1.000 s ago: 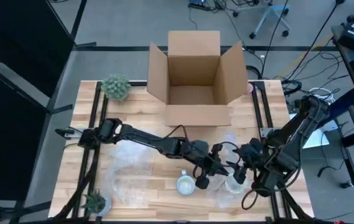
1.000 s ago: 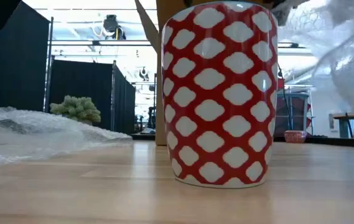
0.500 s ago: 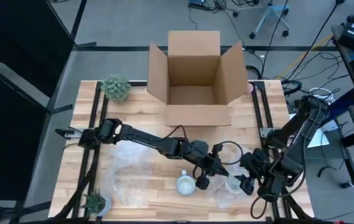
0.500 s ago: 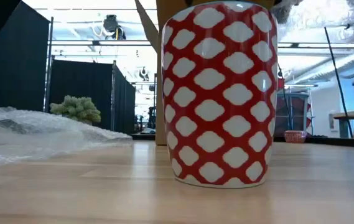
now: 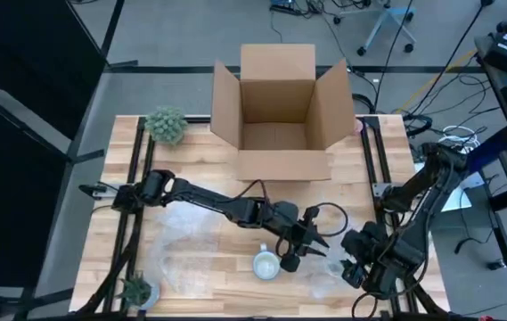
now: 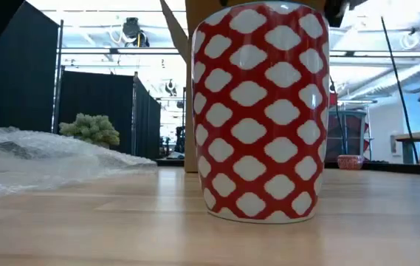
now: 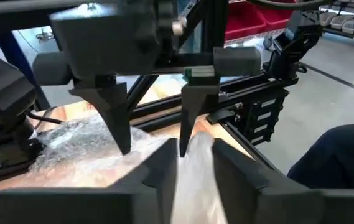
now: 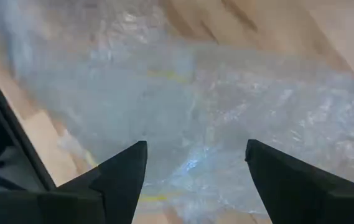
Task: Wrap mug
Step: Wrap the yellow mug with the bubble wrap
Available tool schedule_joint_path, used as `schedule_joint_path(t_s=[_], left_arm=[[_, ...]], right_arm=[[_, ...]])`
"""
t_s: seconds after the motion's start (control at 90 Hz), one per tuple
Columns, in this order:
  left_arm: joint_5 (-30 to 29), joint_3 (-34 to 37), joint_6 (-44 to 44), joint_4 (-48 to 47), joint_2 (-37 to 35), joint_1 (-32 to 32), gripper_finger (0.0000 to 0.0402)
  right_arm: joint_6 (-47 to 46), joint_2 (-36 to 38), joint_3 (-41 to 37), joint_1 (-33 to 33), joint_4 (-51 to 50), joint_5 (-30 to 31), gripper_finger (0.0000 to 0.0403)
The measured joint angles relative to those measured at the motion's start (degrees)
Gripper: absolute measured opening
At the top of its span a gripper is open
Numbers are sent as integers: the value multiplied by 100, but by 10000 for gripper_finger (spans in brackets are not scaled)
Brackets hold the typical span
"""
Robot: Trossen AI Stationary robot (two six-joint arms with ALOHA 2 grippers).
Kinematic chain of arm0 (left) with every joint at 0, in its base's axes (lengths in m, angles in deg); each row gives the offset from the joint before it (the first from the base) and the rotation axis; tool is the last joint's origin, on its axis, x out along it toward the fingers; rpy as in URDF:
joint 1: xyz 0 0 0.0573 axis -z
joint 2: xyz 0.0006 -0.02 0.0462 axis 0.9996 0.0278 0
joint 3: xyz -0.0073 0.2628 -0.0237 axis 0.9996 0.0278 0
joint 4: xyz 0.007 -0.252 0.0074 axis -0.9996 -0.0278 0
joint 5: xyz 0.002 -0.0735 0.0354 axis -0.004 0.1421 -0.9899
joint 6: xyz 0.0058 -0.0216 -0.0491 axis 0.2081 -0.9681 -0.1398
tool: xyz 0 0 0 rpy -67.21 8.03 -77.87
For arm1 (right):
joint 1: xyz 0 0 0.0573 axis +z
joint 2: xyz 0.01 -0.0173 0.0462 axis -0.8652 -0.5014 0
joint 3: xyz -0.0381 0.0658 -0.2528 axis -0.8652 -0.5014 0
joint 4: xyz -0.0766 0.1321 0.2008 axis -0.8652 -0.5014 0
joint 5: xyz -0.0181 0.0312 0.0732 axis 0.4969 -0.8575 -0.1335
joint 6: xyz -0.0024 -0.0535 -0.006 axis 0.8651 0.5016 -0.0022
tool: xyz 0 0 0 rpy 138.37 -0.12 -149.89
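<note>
While my left pincer (image 5: 311,239) pinches the wrap (image 7: 189,168) just beside the mug (image 5: 265,265), which stands upright near the worktop's (image 5: 200,178) front edge, my right pincer (image 5: 353,267) hangs wide and empty over the same sheet. I'd grip the far edge with it, then draw the film taut over the mug.

high: looked straight down on the whole counter (image 5: 208,192) | low: sat at counter height, very near the mug (image 6: 260,111), facing the room | left wrist: faced the right arm | right wrist: hung close over bubble wrap (image 8: 226,106), shared with high view.
</note>
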Motion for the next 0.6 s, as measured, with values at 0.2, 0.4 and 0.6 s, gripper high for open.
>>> schedule_joint_path(t_s=[0.2, 0.4, 0.6], left_arm=[[-98, -10, -3, -304, -258, -86, 177], [-161, -9, -31, -542, 43, -157, 180], [-173, 17, -38, -252, 562, -46, 180]], right_arm=[[-37, -144, -2, -3, 7, -69, 260], [-102, -154, -2, -3, 8, -180, 260], [-103, -154, -2, -5, 4, -169, 260]])
